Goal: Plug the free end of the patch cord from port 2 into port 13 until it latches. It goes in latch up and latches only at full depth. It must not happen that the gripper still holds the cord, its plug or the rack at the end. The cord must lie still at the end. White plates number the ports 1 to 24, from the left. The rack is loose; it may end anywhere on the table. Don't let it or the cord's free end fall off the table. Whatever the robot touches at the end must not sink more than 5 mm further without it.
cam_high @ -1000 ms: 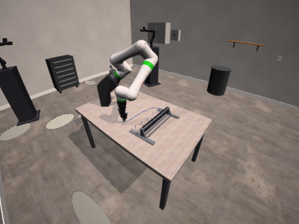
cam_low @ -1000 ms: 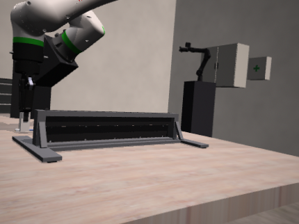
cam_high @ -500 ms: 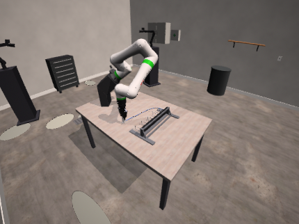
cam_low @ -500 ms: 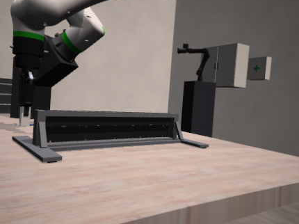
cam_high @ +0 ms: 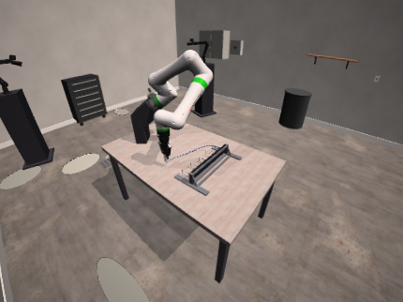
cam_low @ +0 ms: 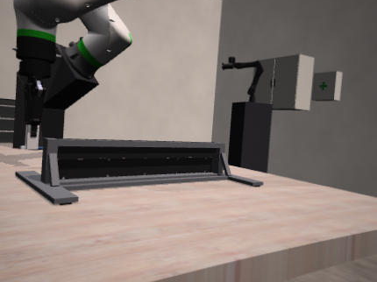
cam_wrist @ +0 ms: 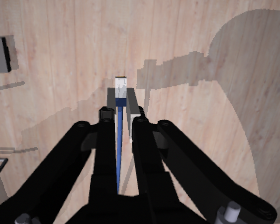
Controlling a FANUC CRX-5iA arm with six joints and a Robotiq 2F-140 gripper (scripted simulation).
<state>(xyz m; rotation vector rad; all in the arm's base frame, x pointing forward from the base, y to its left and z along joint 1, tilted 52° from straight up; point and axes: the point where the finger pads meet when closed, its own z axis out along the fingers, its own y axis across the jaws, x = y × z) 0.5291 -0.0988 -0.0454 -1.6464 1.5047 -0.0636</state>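
The gripper (cam_high: pixel 166 159) (cam_low: pixel 32 142) (cam_wrist: pixel 121 101) points down, low over the table, shut on the cord's free plug. This clear-white plug (cam_wrist: pixel 120 87) with a dark blue rear sticks out past the fingertips in the wrist view. The blue cord (cam_wrist: pixel 119 145) runs back from it between the fingers. In the top view the cord (cam_high: pixel 197 147) arcs to the far end of the rack (cam_high: pixel 209 161) (cam_low: pixel 131 143). The rack stands upright on its two feet, apart from the gripper. Port faces, number plates and the plug's latch cannot be made out.
The wooden table (cam_high: pixel 244 186) (cam_low: pixel 197 226) carries the arm's dark base (cam_high: pixel 140 127) and the rack. Short thin upright pieces stand along the rack's robot-facing side. A grey block (cam_wrist: pixel 4 55) shows at the wrist view's left edge, with thin dark strips below it.
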